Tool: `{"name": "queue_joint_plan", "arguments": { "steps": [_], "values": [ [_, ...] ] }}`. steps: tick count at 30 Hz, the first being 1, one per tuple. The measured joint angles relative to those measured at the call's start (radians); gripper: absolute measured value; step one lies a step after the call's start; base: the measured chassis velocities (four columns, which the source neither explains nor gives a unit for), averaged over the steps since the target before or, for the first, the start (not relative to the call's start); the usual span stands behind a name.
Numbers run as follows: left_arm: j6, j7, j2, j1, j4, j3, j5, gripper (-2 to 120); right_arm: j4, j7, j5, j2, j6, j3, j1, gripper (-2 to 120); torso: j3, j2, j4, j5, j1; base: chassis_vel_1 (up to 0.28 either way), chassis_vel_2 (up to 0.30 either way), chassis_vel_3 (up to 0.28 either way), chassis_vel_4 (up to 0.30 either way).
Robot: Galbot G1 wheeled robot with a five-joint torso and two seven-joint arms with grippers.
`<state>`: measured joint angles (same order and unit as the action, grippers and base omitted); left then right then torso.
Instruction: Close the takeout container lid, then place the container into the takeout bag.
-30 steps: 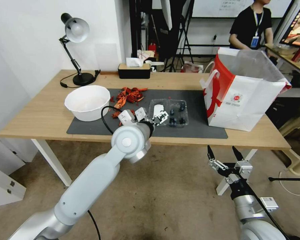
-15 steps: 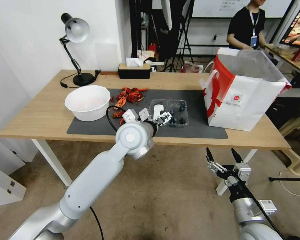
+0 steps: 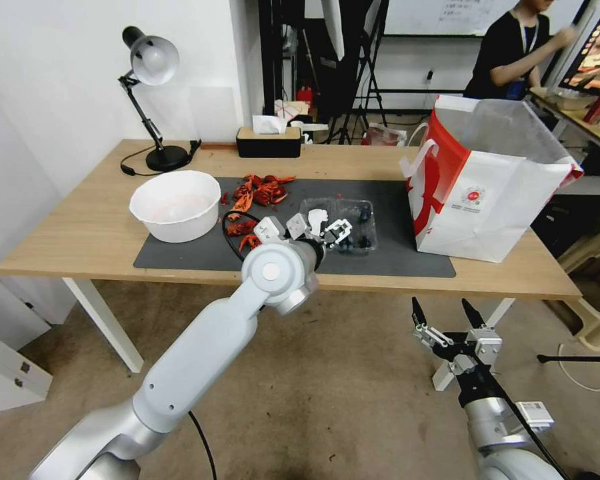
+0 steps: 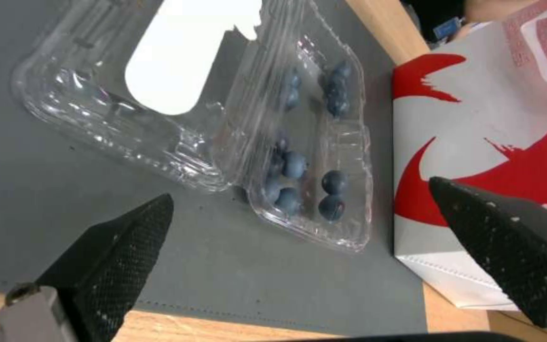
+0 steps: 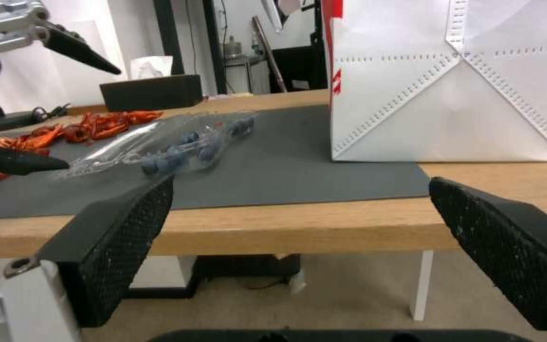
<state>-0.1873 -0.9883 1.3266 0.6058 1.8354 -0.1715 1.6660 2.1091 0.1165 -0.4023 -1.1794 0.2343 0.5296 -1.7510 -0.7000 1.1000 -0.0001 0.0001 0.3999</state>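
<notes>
The takeout container (image 4: pixel 311 185) is a small clear plastic clamshell lying open and flat on the dark grey mat on the counter, its tray holding a scatter of dark blueberries. The lid (image 4: pixel 140 90), still joined at the hinge, is folded back flat beside the tray with the white side of its label facing up. The takeout bag (image 3: pixel 493 190) stands upright and open near the tray side of the container, white with red sides, white handles, a small round red logo and a clear plastic liner.

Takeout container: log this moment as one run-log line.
takeout container: open on mat | lid: flat | left gripper: open, above container | right gripper: open, in front of table edge | takeout bag: upright
</notes>
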Motion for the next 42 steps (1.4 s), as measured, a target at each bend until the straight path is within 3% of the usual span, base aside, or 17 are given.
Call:
{"name": "queue_joint_plan", "arguments": {
  "steps": [42],
  "values": [
    [0.039,0.068,0.037,0.011,-0.086,-0.009,-0.04,100,-0.018,-0.009,0.012,-0.019,0.008,-0.004,-0.008,100,0.0,0.0,0.0001,-0.0001,0.0,0.0,0.0,0.0,0.0]
  ]
}}
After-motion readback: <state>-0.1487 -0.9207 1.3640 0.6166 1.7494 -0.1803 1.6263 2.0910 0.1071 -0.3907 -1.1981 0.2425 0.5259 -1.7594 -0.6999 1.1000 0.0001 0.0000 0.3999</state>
